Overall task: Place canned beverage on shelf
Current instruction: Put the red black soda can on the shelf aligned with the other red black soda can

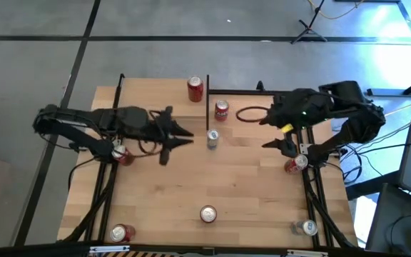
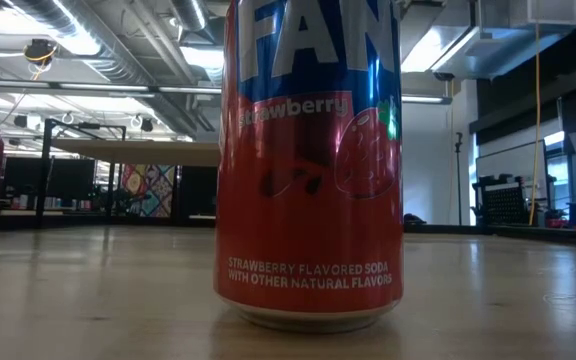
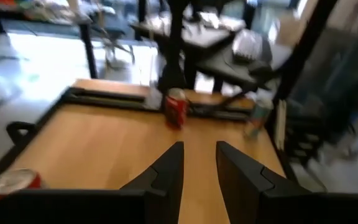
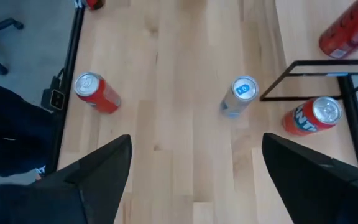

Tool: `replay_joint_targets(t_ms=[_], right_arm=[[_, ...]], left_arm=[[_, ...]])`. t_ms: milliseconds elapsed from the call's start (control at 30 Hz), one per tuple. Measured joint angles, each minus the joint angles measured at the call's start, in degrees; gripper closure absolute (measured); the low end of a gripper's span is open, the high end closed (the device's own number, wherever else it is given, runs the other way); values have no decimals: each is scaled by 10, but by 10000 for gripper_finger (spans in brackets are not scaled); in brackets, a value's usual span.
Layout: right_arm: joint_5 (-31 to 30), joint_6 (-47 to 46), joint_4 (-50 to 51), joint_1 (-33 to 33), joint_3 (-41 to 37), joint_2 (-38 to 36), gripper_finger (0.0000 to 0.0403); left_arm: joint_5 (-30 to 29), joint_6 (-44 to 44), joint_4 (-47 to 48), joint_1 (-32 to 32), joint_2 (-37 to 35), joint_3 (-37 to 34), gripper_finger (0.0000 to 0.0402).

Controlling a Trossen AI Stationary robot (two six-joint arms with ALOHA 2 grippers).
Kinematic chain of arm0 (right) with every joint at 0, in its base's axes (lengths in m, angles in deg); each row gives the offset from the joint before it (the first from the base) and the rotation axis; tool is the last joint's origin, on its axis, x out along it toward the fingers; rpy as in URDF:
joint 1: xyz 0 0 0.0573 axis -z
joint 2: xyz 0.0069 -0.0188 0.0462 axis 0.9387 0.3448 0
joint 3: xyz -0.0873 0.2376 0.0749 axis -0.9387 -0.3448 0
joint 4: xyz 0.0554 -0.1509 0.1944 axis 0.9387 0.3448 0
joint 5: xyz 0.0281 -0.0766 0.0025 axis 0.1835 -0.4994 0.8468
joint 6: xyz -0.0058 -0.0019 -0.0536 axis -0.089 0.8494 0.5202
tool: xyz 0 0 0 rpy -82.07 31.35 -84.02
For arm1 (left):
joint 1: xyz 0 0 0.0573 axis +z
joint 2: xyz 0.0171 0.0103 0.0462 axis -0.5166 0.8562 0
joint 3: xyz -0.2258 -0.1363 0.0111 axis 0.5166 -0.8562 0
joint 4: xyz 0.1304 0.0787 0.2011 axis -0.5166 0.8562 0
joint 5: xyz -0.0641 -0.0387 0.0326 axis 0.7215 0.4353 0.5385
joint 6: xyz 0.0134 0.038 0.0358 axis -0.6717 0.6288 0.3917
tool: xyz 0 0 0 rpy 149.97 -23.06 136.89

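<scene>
Several soda cans stand on the wooden table. A slim silver can (image 1: pixel 212 138) stands mid-table between my grippers and also shows in the right wrist view (image 4: pixel 239 94). A red can (image 1: pixel 222 109) stands at the left end of the black-framed shelf (image 1: pixel 235 98). My left gripper (image 1: pixel 185 136) is nearly closed and empty, pointing toward the slim can from its left. My right gripper (image 1: pixel 271 133) is open wide and empty, above the table by the shelf's near edge. A red strawberry soda can (image 2: pixel 308 170) fills the low view.
Other cans: a red one (image 1: pixel 195 88) at the far edge, one under my left arm (image 1: pixel 122 153), one by my right arm (image 1: pixel 296 163), and three along the near edge (image 1: pixel 207 213), (image 1: pixel 122 232), (image 1: pixel 307 227). A black cable loop (image 1: pixel 249 113) hangs from my right arm.
</scene>
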Motion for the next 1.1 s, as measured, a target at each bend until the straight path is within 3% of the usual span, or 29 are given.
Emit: replay_joint_targets(t_ms=[267,467,633,867,1100], right_arm=[[-9,-4,0,-61,0,-7,55],[-11,-14,0,-85,0,-7,55],[-20,-22,0,-91,0,-6,55],[-61,2,0,-89,0,-6,55],[-70,21,-1,-89,0,-6,55]], left_arm=[[13,-29,110,-33,98,132,291],[-7,1,213,-7,138,196,221],[19,-15,298,10,165,231,155],[104,-178,397,-12,160,238,117],[108,-347,482,-97,142,238,128]])
